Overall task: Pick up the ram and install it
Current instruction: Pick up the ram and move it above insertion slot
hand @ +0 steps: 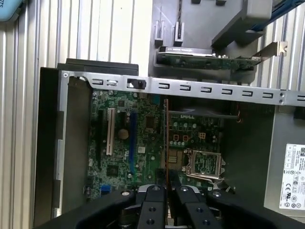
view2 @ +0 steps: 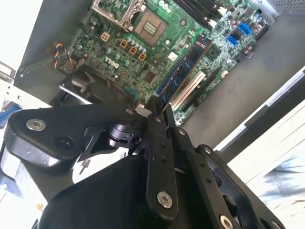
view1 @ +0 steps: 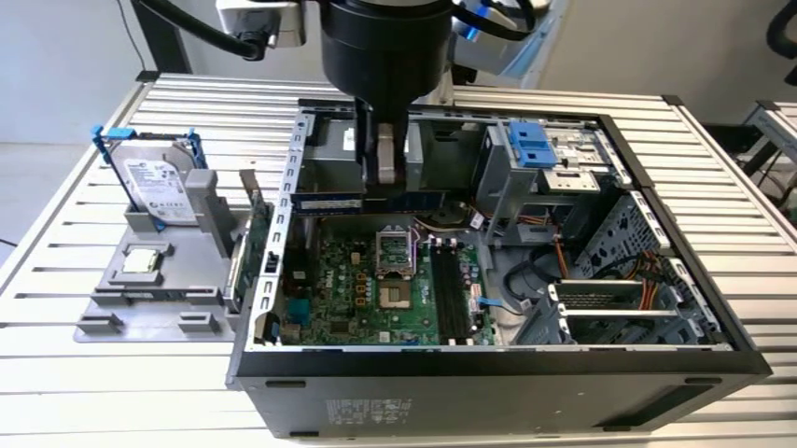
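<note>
The desk [view1: 112, 373] lies under the jaws. Its top is made of pale metal slats with dark grooves between them, and it spreads out on every side of the jaws. Beyond the jaws in the exterior view stands a plain pale wall [view1: 62, 56], greyer toward the exterior view's right. Off the desk's edge, well away from the jaws at the exterior view's left, a strip of light grey floor [view1: 32, 187] shows. At the exterior view's far right is the corner of a second desk [view1: 778, 121] with the same slats. The light is bright and even, with soft shadows. In the second wrist view the slats past the jaws wash out almost to white.
</note>
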Available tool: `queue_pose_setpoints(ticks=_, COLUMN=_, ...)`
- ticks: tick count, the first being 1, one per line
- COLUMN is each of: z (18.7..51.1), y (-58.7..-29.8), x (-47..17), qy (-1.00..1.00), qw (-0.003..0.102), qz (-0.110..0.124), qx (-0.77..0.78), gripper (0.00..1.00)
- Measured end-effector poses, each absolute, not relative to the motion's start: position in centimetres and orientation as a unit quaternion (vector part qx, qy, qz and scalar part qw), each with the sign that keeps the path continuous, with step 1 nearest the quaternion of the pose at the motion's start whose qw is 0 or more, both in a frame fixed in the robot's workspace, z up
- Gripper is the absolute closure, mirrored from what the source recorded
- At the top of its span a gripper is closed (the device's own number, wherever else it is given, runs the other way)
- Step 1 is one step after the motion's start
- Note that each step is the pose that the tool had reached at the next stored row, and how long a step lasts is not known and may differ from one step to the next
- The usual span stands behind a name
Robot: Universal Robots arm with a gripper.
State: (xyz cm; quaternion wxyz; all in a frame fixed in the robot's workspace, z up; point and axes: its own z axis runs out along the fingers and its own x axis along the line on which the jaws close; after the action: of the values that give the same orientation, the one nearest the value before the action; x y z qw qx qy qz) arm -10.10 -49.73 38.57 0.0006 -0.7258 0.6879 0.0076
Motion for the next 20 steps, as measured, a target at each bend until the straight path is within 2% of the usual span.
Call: queue_pose_setpoints(ticks=20, z=38.6, y=-49.6, x=-5.9, qy=0.693, qw=-0.001, qz=0.009, qx=-0.72, gripper=1.0)
